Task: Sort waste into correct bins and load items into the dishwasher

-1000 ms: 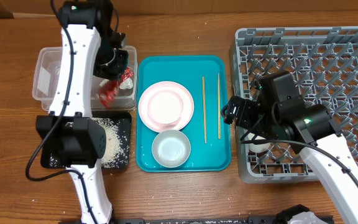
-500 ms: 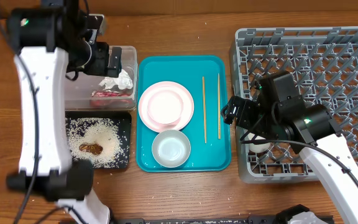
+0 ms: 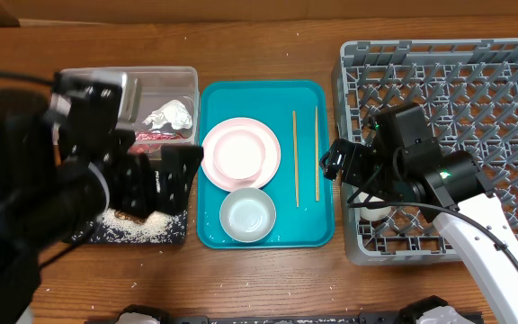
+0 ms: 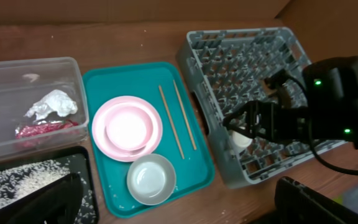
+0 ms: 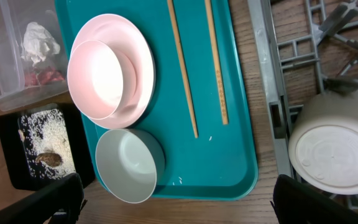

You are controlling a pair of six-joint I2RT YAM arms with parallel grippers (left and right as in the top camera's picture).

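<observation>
The napkin and red wrapper lie in the clear tub. Rice with a brown lump covers the black tray. On the teal tray rest a pale plate, a bowl and two chopsticks. A white cup sits upside down in the grey rack. My left gripper is open and empty, raised high and blurred over the black tray. My right gripper hangs open above the tray's right edge, holding nothing.
The teal serving tray sits between the bins and the rack. Stray rice grains dot its front end near the bowl. Bare wooden table runs along the front. The right arm reaches over the rack's left side.
My left gripper opened over the clear tub and let go of the red wrapper, which now lies there. The left arm then rose toward the camera. The right arm stayed still.
</observation>
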